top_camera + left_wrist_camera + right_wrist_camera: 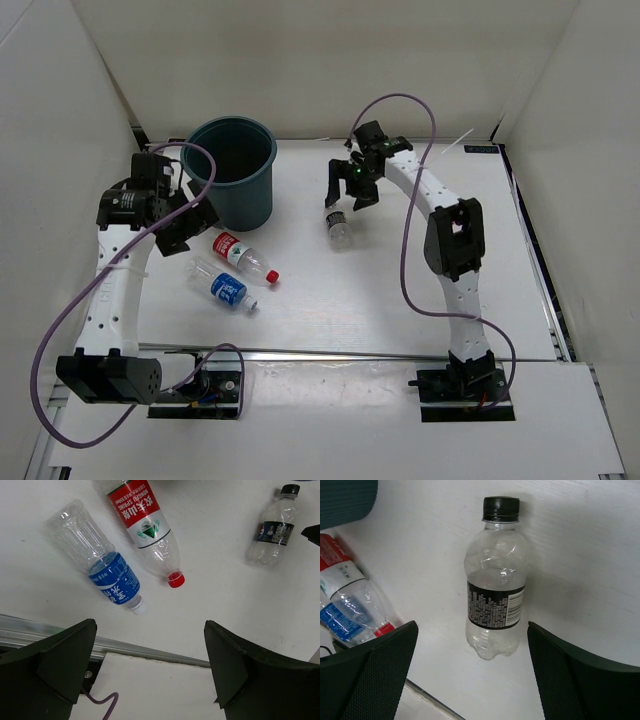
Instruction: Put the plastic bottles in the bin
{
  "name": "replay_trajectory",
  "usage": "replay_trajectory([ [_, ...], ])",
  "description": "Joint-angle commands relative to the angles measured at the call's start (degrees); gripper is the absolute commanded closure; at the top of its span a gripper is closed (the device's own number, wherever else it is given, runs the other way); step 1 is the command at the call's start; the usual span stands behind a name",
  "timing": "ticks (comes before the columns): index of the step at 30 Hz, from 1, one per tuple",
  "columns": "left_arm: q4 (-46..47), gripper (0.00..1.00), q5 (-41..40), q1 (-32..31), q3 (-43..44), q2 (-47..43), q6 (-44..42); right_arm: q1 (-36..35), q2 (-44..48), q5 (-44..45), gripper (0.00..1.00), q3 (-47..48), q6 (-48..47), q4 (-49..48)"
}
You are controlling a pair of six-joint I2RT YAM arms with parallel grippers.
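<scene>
- Your right gripper (347, 203) hangs spread wide and empty over the small dark-capped bottle (495, 590), which lies flat to the right of the bin (245, 205).
- Its long axis runs crosswise to the line between the fingers, so you can close straight across its belly.
- Your left gripper (150, 625), also wide and empty, is nearer the red-label bottle (145, 525) and blue-label bottle (112, 580) in front of the bin.

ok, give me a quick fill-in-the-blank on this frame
1. The red-label bottle has a ___ cap.
2. The open right gripper hangs over the small bottle with the ___ cap.
3. The bin stands nearer the ___ arm.
4. ___ bottles lie on the table.
Missing: red; black; left; three.
</scene>
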State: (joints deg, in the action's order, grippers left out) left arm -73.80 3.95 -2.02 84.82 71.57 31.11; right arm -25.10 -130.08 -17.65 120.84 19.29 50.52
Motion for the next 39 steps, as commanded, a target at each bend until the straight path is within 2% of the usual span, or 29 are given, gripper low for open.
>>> replay_trajectory([
  [1, 0.4, 0.0, 0.7, 1.5, -0.1, -2.0, 0.3, -1.2, 0.6, 1.2, 0.08, -1.3, -3.4, 1.2],
  [10, -0.1, 0.0, 0.7, 3.8, -1.2, -2.5, -0.3, -2.4, -4.7, 0.1, 0.08, -0.1, -2.1, 2.4],
  [15, -0.6, 0.0, 0.7, 3.8, -0.7, -2.5, -0.8, -2.4, -6.7, -1.4, 0.18, 0.5, -2.1, 2.4],
  [22, -2.4, 0.0, -1.2, 3.8, -0.2, -3.2, -0.8, -2.4, -8.6, -3.4, 0.46, 0.5, -0.9, 2.9],
  [27, -2.4, 0.0, -1.2, 3.8, -0.8, -3.7, -0.8, -2.4, -4.8, -3.4, 0.55, 4.3, 1.3, 2.9],
  [29, -2.4, 0.0, -1.2, 3.8, -0.8, -3.7, -0.8, -0.3, -1.6, -7.2, 0.57, 6.7, 5.0, -0.3],
  [30, -2.9, 0.0, -0.7, 3.8, -0.8, -3.7, -1.3, 0.4, -0.3, -13.8, 0.57, 6.7, 6.9, -2.5],
  [31, -2.9, 0.0, -0.7, 3.8, -0.8, -3.7, -1.3, 1.9, 2.5, -17.6, 0.59, 6.7, 9.0, -9.0],
  [33, -2.9, 0.0, -0.1, 3.8, -1.3, -3.7, -1.3, 3.1, 4.3, -23.3, 0.6, 8.2, 16.7, -15.5],
  [34, -2.9, 0.0, -0.1, 3.8, -1.3, -4.2, -1.3, 3.7, 4.8, -28.4, 0.6, 9.2, 19.8, -22.7],
  [35, -2.9, 0.0, -0.1, 3.8, -1.8, -4.2, -1.3, 4.4, 4.8, -30.3, 0.6, 10.5, 23.1, -26.3],
  [36, -2.9, 0.0, -0.1, 3.8, -1.8, -4.2, -1.3, 4.4, 4.8, -32.0, 0.6, 13.2, 30.8, -30.0],
  [37, -2.9, 0.0, -0.1, 3.8, -1.8, -4.8, -1.8, 4.9, 3.6, -33.4, 0.61, 14.3, 35.2, -38.1],
  [39, -2.9, 0.0, -0.1, 3.8, -1.8, -4.8, -1.8, 4.9, 2.2, -35.3, 0.63, 16.1, 43.8, -46.9],
])
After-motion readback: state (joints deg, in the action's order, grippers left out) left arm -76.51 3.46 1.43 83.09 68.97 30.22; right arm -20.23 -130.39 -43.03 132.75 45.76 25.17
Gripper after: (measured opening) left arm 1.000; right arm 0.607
